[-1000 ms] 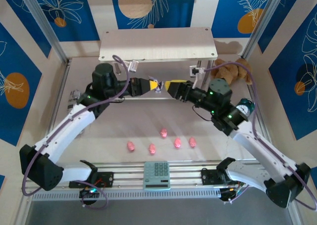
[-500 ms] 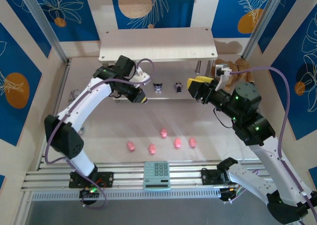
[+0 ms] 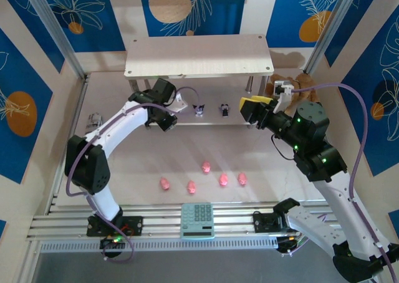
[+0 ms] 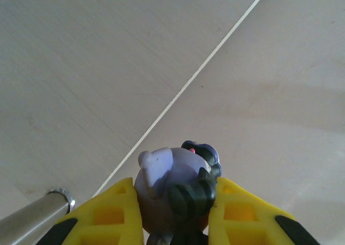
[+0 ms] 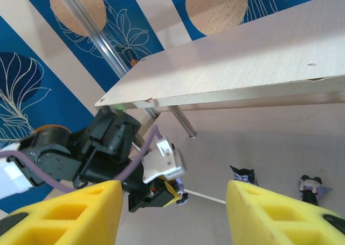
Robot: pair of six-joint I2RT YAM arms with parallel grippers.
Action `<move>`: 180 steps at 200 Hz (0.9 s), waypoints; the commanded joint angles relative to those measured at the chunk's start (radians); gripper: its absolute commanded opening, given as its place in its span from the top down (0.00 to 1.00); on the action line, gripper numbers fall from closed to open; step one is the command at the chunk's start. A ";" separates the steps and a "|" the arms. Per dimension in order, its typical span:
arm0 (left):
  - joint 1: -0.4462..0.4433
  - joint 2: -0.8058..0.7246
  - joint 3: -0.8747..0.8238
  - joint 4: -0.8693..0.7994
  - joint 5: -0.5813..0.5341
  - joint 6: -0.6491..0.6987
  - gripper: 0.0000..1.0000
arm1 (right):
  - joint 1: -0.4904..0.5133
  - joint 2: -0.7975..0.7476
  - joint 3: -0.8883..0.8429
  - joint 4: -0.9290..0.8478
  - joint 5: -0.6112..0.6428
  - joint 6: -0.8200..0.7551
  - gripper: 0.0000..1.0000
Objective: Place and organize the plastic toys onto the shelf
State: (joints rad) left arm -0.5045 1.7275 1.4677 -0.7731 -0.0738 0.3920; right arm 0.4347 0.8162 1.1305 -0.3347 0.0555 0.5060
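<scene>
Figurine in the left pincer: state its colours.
The figurine is pale lilac-grey with near-black parts; the left wrist view shows it best.

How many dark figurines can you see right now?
3 figurines: one and another stand side by side on the shelf's lower level, and a third is gripped in the left pincer. More could be hidden under the top board.

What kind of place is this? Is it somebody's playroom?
Probably not: it looks like a robot test booth. A left arm and a right arm are bolted to a metal rail, blue patterned panels wall in the table, and little pink toys lie before a small shelf.
</scene>
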 commanded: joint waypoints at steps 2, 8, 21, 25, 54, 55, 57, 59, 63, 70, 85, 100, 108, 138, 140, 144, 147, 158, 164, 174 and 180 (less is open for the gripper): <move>-0.005 -0.007 -0.070 0.195 -0.050 0.078 0.83 | -0.011 0.000 -0.018 0.012 -0.004 0.003 0.45; -0.002 -0.007 -0.082 0.216 -0.048 0.089 0.83 | -0.015 0.001 -0.020 0.014 -0.005 0.005 0.45; 0.003 0.003 -0.087 0.243 -0.049 0.108 0.83 | -0.018 0.005 -0.021 0.016 -0.008 0.011 0.45; 0.004 0.006 -0.085 0.247 -0.048 0.113 0.83 | -0.019 0.007 -0.021 0.016 -0.008 0.010 0.45; 0.016 0.036 -0.050 0.255 -0.045 0.154 0.82 | -0.022 0.016 -0.028 0.024 -0.006 0.017 0.45; 0.016 0.038 -0.048 0.255 -0.045 0.155 0.82 | -0.022 0.016 -0.028 0.025 -0.006 0.017 0.45; 0.018 0.041 -0.046 0.255 -0.045 0.159 0.82 | -0.022 0.018 -0.028 0.026 -0.006 0.017 0.45; 0.019 0.043 -0.043 0.255 -0.044 0.163 0.82 | -0.023 0.017 -0.029 0.026 -0.005 0.017 0.45; 0.023 0.049 -0.037 0.253 -0.040 0.170 0.82 | -0.024 0.020 -0.031 0.028 -0.006 0.019 0.45; 0.025 0.062 -0.025 0.247 -0.037 0.183 0.81 | -0.024 0.025 -0.032 0.029 -0.008 0.020 0.45; 0.029 0.087 -0.003 0.236 -0.041 0.213 0.81 | -0.029 0.037 -0.030 0.031 -0.013 0.023 0.45; 0.033 0.103 0.009 0.235 -0.045 0.235 0.80 | -0.031 0.045 -0.029 0.033 -0.017 0.025 0.45; 0.036 0.108 0.011 0.241 -0.052 0.244 0.80 | -0.032 0.048 -0.029 0.037 -0.018 0.026 0.45; 0.049 0.125 0.028 0.255 -0.074 0.278 0.79 | -0.040 0.060 -0.037 0.049 -0.024 0.030 0.45; 0.050 0.127 0.029 0.258 -0.075 0.280 0.79 | -0.040 0.061 -0.037 0.051 -0.024 0.031 0.45; 0.051 0.128 0.031 0.260 -0.075 0.283 0.79 | -0.042 0.062 -0.037 0.051 -0.025 0.032 0.45; 0.053 0.130 0.033 0.261 -0.075 0.287 0.79 | -0.043 0.063 -0.038 0.051 -0.026 0.032 0.45; 0.058 0.139 0.039 0.264 -0.079 0.296 0.79 | -0.046 0.068 -0.040 0.055 -0.030 0.034 0.45; 0.059 0.144 0.045 0.262 -0.076 0.300 0.79 | -0.047 0.071 -0.041 0.056 -0.031 0.035 0.45; 0.062 0.149 0.052 0.264 -0.071 0.305 0.78 | -0.049 0.073 -0.044 0.057 -0.034 0.039 0.45; 0.063 0.152 0.056 0.260 -0.067 0.308 0.78 | -0.051 0.073 -0.046 0.059 -0.034 0.039 0.45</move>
State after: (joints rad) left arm -0.4610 1.8580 1.4693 -0.5308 -0.1375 0.6582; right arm 0.3920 0.8875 1.0996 -0.3038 0.0410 0.5327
